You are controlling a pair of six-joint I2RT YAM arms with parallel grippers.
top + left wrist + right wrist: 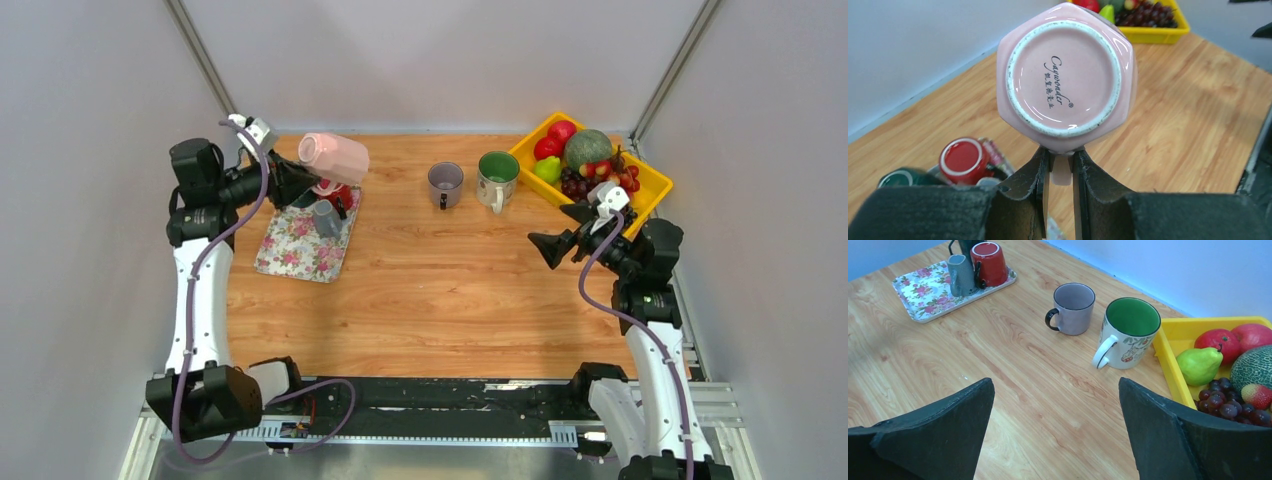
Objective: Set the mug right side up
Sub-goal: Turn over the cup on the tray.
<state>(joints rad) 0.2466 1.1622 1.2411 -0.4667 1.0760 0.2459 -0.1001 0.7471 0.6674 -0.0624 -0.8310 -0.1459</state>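
Note:
A pink mug (335, 157) hangs in the air above the back left of the table, over the floral tray (290, 250). My left gripper (300, 185) is shut on its handle. In the left wrist view the mug's base (1064, 76) faces the camera and my left gripper (1062, 162) clamps the pink handle (1062, 172) between its fingers. My right gripper (556, 240) is open and empty above the right of the table, near the yellow bin; the right wrist view shows its fingers (948, 425) wide apart over bare wood.
The floral tray holds a red mug (989, 262) and a grey mug (960, 274), both upside down, and a dark one behind. A grey-purple mug (445, 184) and a green-lined mug (497, 179) stand upright at the back centre. A yellow fruit bin (650, 180) sits at the back right.

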